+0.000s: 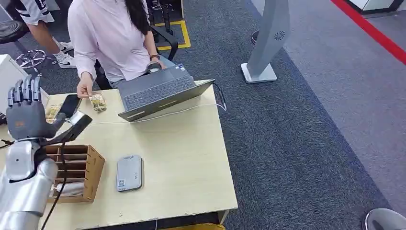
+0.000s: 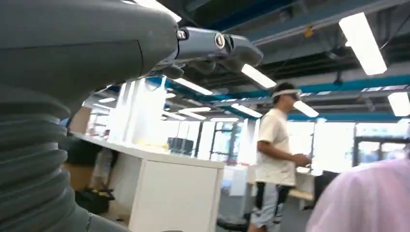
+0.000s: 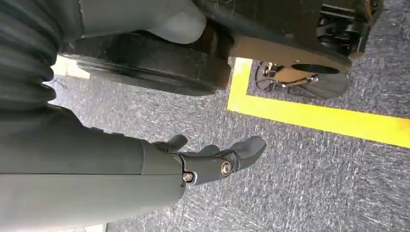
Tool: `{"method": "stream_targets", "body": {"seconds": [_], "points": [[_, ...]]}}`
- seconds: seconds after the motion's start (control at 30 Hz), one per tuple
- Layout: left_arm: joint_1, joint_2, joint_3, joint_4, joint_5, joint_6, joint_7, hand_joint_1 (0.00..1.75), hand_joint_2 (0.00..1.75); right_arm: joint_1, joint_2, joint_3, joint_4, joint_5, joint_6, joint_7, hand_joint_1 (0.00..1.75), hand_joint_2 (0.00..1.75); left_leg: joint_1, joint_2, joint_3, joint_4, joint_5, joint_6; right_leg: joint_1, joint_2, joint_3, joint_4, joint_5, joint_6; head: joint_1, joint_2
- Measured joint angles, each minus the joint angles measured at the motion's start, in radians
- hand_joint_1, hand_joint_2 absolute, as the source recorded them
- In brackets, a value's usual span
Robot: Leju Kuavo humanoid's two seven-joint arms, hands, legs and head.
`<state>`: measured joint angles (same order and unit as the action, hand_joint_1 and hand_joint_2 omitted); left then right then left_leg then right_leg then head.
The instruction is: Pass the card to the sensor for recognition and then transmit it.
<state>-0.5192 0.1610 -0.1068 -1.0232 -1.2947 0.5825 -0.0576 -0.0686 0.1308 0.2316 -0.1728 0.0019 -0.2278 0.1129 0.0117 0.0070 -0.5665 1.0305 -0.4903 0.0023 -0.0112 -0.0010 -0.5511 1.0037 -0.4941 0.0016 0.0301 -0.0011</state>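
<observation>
- The card [image 1: 98, 102], pinched by a person's hand [image 1: 85, 89] just beside the laptop [image 1: 160, 92], is judged light, thin, stiff and slippery; its free edge is best pinched.
- The left hand [image 1: 26, 112] is held up empty with fingers spread; the right hand [image 3: 212, 157] hangs empty, fingers loosely apart.

The right hand [image 3: 212, 157], a grey ribbed cover leading to a thick grey thumb and darker fingers, hangs above grey speckled carpet [image 3: 300, 193]. Its fingers are loosely extended and apart, with nothing between them. A bright yellow taped line [image 3: 319, 118] crosses the carpet beyond the fingertips, turning a corner near the hand. A second short patch of yellow tape [image 3: 67, 67] lies at the far side of the ribbed cover.
</observation>
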Motion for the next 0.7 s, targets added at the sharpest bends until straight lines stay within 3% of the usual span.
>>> {"method": "stream_targets", "body": {"seconds": [0.3, 0.5, 0.57, 0.63, 0.7], "points": [[0.443, -0.040, -0.003, -0.536, 0.023, 0.066, -0.063, 0.00, 1.75, 0.006, 0.002, -0.043, 0.000, -0.045, -0.027, -0.018, 0.00, 1.75, 0.000, 0.004, -0.001, 0.000, -0.002, 0.000, -0.001, 0.003, -0.003, 0.000, -0.001, 0.000, 0.000, 0.000], [0.622, -0.048, -0.020, -0.726, 0.026, 0.072, -0.092, 0.00, 1.75, 0.007, 0.003, -0.072, 0.000, -0.070, -0.034, -0.033, 0.00, 1.75, 0.000, 0.003, -0.001, 0.000, -0.002, 0.000, -0.001, 0.002, -0.002, 0.000, -0.001, 0.000, 0.000, 0.000], [0.678, -0.050, -0.033, -0.759, 0.010, 0.027, -0.076, 0.00, 1.75, 0.008, 0.003, -0.081, 0.000, -0.084, -0.039, -0.036, 0.00, 1.75, 0.000, 0.003, -0.001, 0.000, -0.002, 0.000, -0.001, 0.002, -0.002, 0.000, -0.001, 0.000, 0.000, 0.000], [0.738, -0.049, -0.045, -0.775, -0.023, -0.068, -0.037, 0.00, 1.75, 0.010, 0.005, -0.100, 0.000, -0.100, -0.045, -0.045, 0.00, 1.75, 0.000, 0.003, -0.001, -0.001, -0.002, 0.000, -0.001, 0.002, -0.002, 0.000, -0.001, 0.000, 0.000, 0.000], [0.786, -0.047, -0.050, -0.777, -0.029, -0.101, -0.011, 0.00, 1.75, 0.012, 0.005, -0.113, 0.000, -0.108, -0.053, -0.046, 0.00, 1.75, 0.000, 0.003, -0.001, -0.001, -0.002, 0.000, -0.001, 0.002, -0.002, 0.000, -0.001, 0.000, 0.000, 0.000]]}}
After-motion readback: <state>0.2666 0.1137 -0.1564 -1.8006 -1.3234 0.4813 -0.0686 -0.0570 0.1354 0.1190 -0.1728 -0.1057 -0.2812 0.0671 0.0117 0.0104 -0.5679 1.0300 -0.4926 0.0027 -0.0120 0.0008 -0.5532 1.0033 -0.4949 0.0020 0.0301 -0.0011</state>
